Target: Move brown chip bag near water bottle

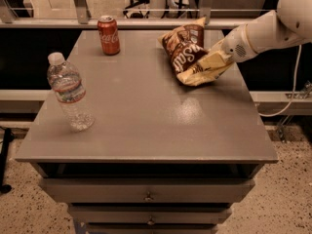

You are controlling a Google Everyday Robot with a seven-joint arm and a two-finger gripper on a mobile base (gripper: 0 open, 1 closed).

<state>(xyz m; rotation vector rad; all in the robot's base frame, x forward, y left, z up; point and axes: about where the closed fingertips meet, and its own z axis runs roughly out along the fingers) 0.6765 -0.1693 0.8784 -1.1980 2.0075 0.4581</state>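
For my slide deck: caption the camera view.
Gripper holds the brown chip bag above the table's right side; water bottle stands opposite.

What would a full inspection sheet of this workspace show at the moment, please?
Surface: grey table top, carrying three things.
Job's things: brown chip bag at the far right, tilted; water bottle upright near the left edge, well apart from the bag.
Clutter: red soda can upright at the far left.
Grippers: claw shut on the bag's pale yellow end, over the table's right edge.
Cables: white cable hanging beyond the right side.
Surroundings: drawers under the top; speckled floor.
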